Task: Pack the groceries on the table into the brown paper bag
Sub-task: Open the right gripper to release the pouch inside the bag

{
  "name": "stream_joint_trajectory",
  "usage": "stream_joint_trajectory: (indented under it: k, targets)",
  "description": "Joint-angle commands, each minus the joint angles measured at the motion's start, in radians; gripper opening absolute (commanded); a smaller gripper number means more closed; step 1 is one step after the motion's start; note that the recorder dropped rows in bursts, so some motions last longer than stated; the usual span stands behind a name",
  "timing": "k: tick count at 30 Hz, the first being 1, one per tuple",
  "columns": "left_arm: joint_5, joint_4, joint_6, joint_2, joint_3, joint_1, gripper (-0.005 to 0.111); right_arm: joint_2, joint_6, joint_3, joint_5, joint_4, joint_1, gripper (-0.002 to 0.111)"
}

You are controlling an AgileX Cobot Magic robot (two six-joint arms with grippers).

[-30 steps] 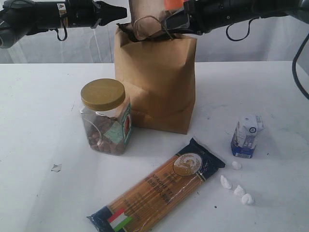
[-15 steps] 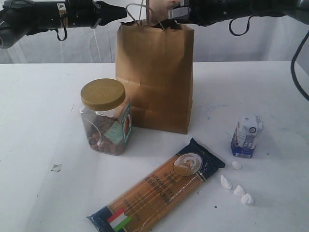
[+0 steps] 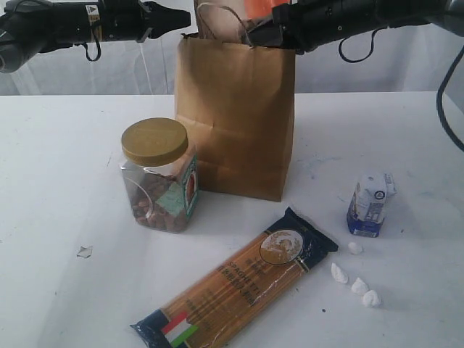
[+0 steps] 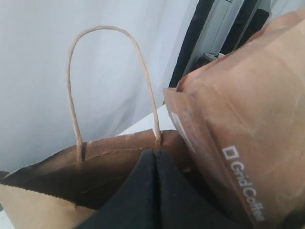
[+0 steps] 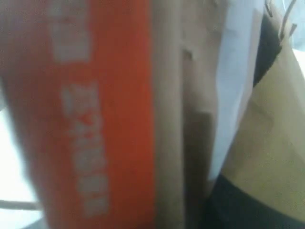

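Note:
The brown paper bag [image 3: 233, 116] stands upright at the back middle of the table [image 3: 58, 188]. My left gripper [image 3: 183, 19] is shut and empty in the air, just above the bag's left rim [image 4: 119, 143]; its black fingers [image 4: 138, 200] are pressed together there. My right gripper [image 3: 274, 26] is shut on the small brown pouch with orange label [image 3: 255, 7] [image 4: 248, 124] [image 5: 114, 114], held over the bag's mouth. On the table lie the gold-lidded jar [image 3: 158, 174], the spaghetti pack [image 3: 239, 279], the white-blue carton [image 3: 370, 203] and small white lumps [image 3: 357, 279]. The dark tin and the bottle are out of view.
A small white scrap [image 3: 85, 251] lies near the left front. A white curtain [image 3: 406, 65] hangs behind the table. Black cables [image 3: 446, 94] loop down from the right arm at the right edge.
The bag's top, crumpled and pulled a second ago, now stands straight. The pouch rose almost out of frame, then came back over the right part of the bag's mouth. The left arm kept still.

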Motion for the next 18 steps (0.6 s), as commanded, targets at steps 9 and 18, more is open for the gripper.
stream_joint_trajectory:
  k: [9,18]
  targets:
    - [-0.006,-0.005,-0.004,-0.004,0.000,0.001,0.000,-0.027,-0.009,-0.007,0.073,-0.151,-0.003,0.047]
    - [-0.006,-0.005,-0.004,-0.004,0.000,0.001,0.000,-0.101,-0.007,-0.008,0.073,-0.200,-0.003,0.061]
